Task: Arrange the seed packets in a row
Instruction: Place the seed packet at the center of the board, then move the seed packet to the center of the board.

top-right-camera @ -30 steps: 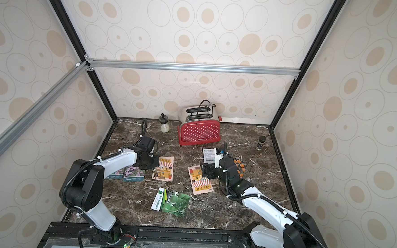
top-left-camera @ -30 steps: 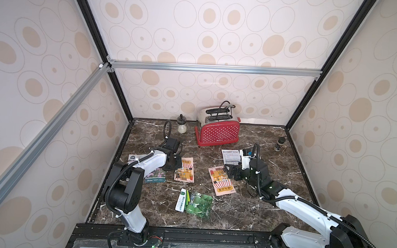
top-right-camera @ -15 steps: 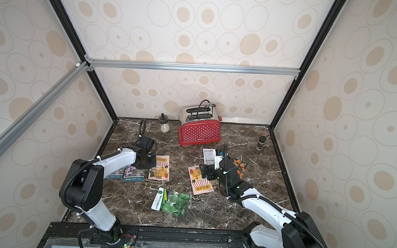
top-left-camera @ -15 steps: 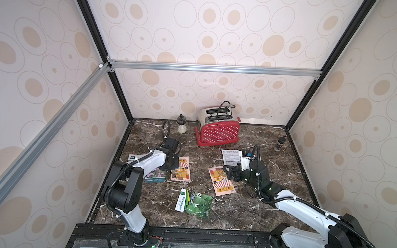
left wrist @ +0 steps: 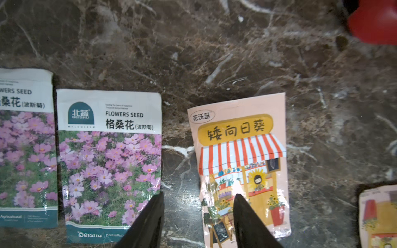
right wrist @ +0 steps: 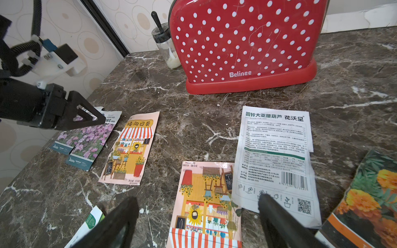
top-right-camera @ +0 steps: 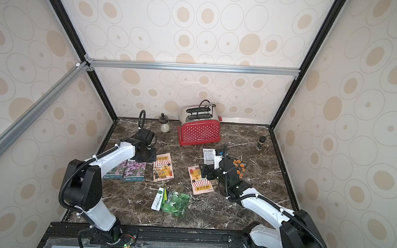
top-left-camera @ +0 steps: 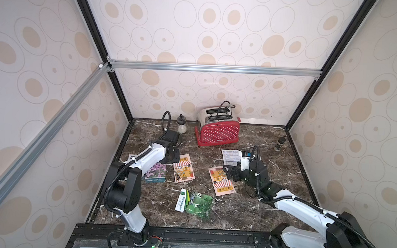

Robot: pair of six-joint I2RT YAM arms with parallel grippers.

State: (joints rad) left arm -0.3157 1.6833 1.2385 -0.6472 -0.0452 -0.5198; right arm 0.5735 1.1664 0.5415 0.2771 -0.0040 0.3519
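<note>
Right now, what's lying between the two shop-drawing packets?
Nothing but bare marble tabletop separates the left shop packet from the right shop packet. The gap shows in both top views, and the right wrist view agrees.

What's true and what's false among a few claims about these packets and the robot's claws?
The two purple-flower packets lie side by side. True.
The left gripper clamps a shop-drawing packet. False: the gripper is open and empty; the shop-drawing packet lies flat on the table.
The toaster is blue. False: the toaster is red with white dots.
A white-backed packet lies close to the open right gripper. True.
The green-gourd packet lines up with the purple ones. False: the green-gourd packet lies apart, nearer the table's front edge.
</note>
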